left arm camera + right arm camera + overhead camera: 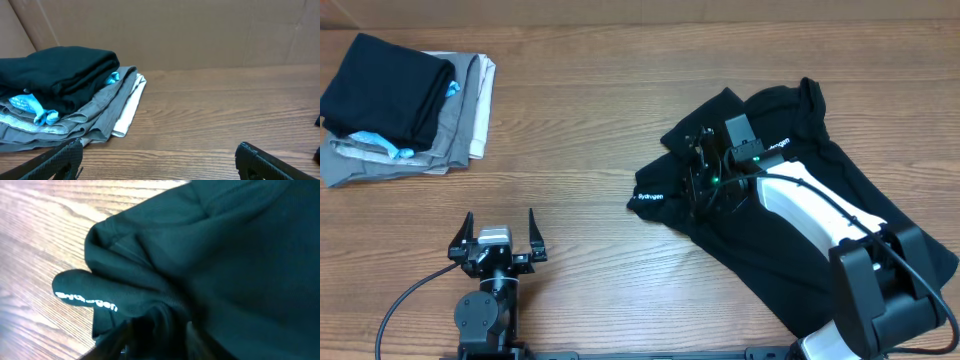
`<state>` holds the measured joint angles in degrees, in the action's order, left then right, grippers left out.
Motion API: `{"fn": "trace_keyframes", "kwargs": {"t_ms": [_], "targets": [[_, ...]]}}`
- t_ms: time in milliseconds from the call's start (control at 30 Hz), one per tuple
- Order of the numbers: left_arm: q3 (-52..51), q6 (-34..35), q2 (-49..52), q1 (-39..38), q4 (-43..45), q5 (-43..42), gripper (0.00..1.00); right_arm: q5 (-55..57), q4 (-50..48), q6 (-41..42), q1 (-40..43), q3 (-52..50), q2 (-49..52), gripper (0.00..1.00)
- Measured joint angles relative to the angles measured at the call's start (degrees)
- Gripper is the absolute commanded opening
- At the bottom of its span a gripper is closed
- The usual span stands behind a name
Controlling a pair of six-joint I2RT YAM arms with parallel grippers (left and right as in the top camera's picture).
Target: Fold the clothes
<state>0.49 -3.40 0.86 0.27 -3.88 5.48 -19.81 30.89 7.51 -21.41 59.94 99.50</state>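
The black shirt (765, 250) lies crumpled on the right half of the wooden table, with a white logo print (650, 197) at its left tip. My right gripper (705, 172) is down on the shirt's left part. In the right wrist view the fingers (160, 332) are blurred and dark, with a bunched fold of the shirt (225, 255) between them, just behind the logo (85, 300). My left gripper (500, 228) is open and empty at the front left, far from the shirt. Its two fingertips (159, 157) stand wide apart over bare wood.
A pile of folded garments (405, 105) sits at the back left: black on top, grey and beige below, with light-blue bits. It fills the left of the left wrist view (60, 85). The right arm's base (766, 352) rests at the front right.
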Motion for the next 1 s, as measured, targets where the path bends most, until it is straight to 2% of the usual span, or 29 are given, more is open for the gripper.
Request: {"fn": "trace_keyframes", "kwargs": {"t_ms": [133,233,333,367,567,867,1000], "targets": [[0.00,0.00,0.00,0.00,-0.02,0.00,1.00,-0.79,-0.04,0.07,0.00,0.42,0.04,0.58],[0.00,0.00,0.00,0.00,0.00,0.00,1.00,-1.25,3.54,0.83,0.44,3.37,-0.46,0.68],[0.00,0.00,0.00,0.00,0.02,0.00,1.00,-1.46,9.53,3.04,2.01,7.98,-3.63,0.86],[0.00,0.00,0.00,0.00,0.00,0.00,1.00,-1.64,11.74,3.48,2.86,9.51,-5.42,1.00],[0.00,0.00,0.00,0.00,0.00,0.00,1.00,-1.81,20.11,5.14,6.95,12.44,-13.84,1.00],[-0.02,0.00,0.00,0.00,1.75,-0.20,1.00,-1.86,21.20,5.79,7.17,12.44,-13.03,1.00],[0.24,0.04,0.00,0.13,4.31,-7.98,1.00,-1.84,21.24,5.88,7.17,12.44,-13.03,1.00]]}}
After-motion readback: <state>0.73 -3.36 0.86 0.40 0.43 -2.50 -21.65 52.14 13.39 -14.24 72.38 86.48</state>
